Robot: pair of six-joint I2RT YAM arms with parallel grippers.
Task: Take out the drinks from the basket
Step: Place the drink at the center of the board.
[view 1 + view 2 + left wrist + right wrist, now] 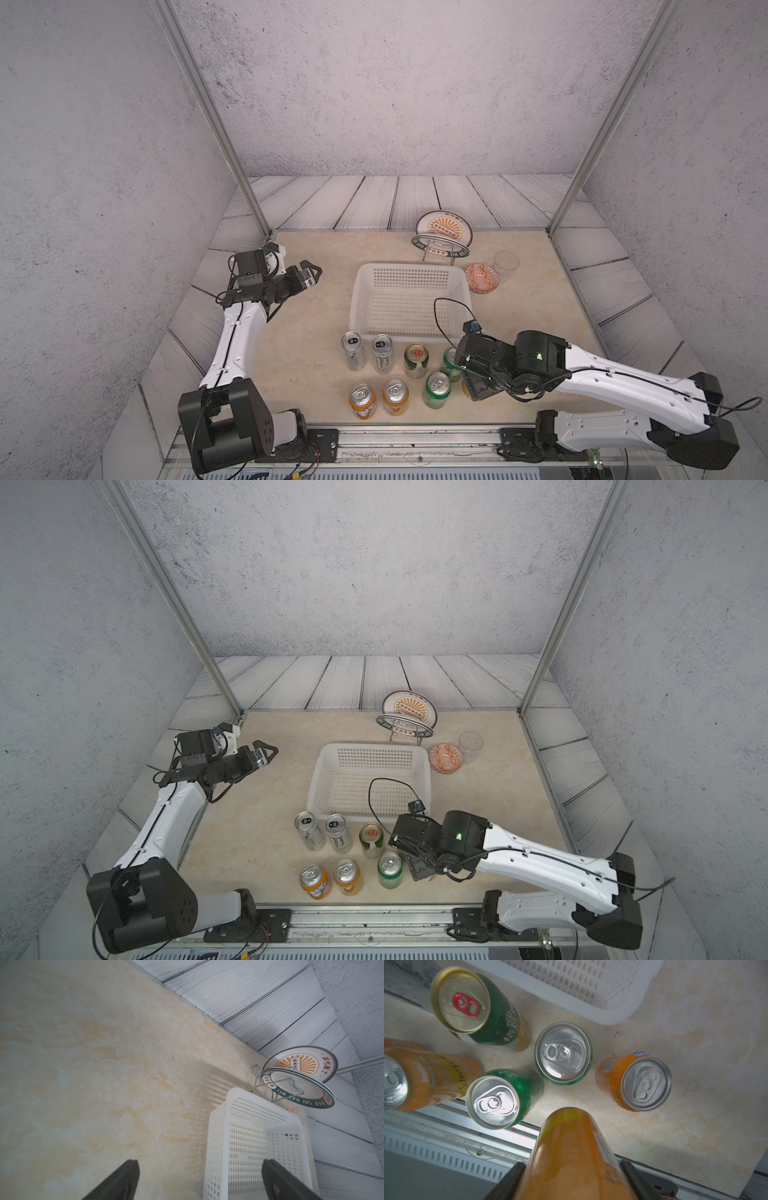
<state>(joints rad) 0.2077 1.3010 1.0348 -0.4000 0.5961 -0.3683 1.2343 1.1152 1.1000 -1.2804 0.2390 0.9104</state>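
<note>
Right up close in the right wrist view is an orange can, and your right gripper has it squeezed between its 2 black jaws, a jaw on each side. You are holding it near the front edge of the table, with a green can just beside it and a second orange can near its other side. I cannot tell if the held can touches the table yet. If you let go while it hangs in the air or leans, it may fall over and roll. Then it could bump the green can and knock more down, since the drinks stand close together. If you put it too near the edge, it could slip off onto the metal rail. The basket looks empty in both top views, so this seems to be the last drink. The 2 slim silver cans, the green can with the gold rim and 2 more orange cans stand in front of it. Your right arm hangs low over the cans, so pulling away sideways could sweep them over; going straight up looks safer. Its black cable loops over the basket and might snag the rim. Your left gripper is wide open and empty, well apart from the basket.
</note>
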